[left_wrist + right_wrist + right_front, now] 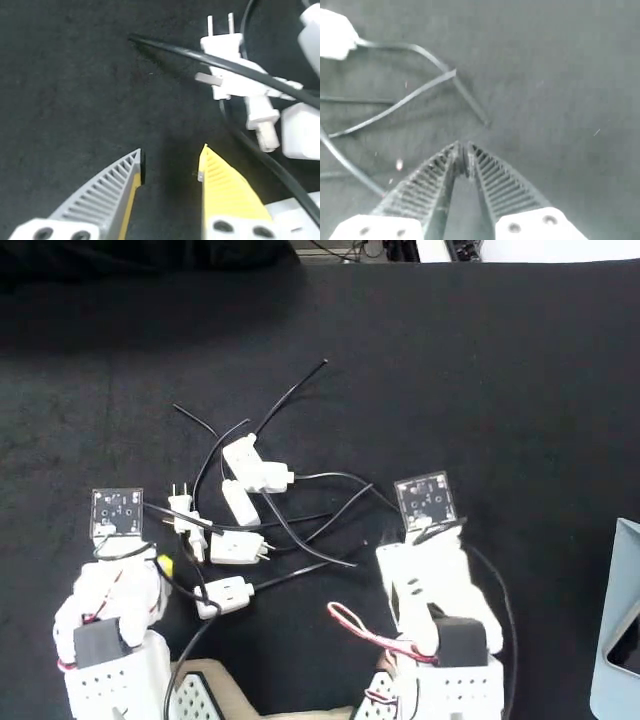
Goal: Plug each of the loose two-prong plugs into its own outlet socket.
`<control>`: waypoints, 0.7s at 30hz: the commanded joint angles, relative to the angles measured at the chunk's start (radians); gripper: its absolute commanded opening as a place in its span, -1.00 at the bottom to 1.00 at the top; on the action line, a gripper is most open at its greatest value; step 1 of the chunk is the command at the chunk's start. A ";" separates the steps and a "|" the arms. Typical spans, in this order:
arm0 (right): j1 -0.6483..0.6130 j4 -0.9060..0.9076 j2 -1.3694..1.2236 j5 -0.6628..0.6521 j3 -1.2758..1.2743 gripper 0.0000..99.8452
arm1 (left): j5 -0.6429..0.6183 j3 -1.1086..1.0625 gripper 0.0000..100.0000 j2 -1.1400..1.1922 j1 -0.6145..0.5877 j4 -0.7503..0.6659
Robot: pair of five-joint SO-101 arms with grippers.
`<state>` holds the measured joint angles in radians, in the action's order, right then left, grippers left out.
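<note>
Your left gripper (170, 161): jaws apart, holds nothing.
Your right gripper (464, 149): jaws together, holds nothing.
Plugs (238, 546): loose on black table (500, 390).

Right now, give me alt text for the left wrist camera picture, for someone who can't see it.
The left gripper hangs open above the black table, with nothing between its tips. Beyond it lies a white two-prong plug, prongs pointing away from the gripper, with a black cable crossing over its body. Another white plug lies beside it.
</note>
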<state>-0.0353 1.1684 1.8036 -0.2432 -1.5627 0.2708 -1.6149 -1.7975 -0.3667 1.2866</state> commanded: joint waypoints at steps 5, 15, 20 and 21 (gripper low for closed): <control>-0.071 -0.049 -0.047 -0.138 0.312 -0.97 | 0.026 0.047 -0.61 0.003 -0.038 0.002; -0.276 -0.046 -0.800 -0.089 0.742 -0.97 | 0.031 0.031 -0.61 0.003 -0.039 0.002; -0.459 -0.046 -1.087 -0.071 0.846 -0.85 | 0.031 0.031 -0.60 0.003 -0.041 -0.008; -0.494 -0.046 -1.136 -0.071 0.862 -0.78 | 0.029 0.028 -0.60 0.003 -0.042 -0.020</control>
<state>-0.3959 1.1331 0.8615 -0.3291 -0.8109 0.2908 -1.6149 -1.7975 -0.3989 1.2866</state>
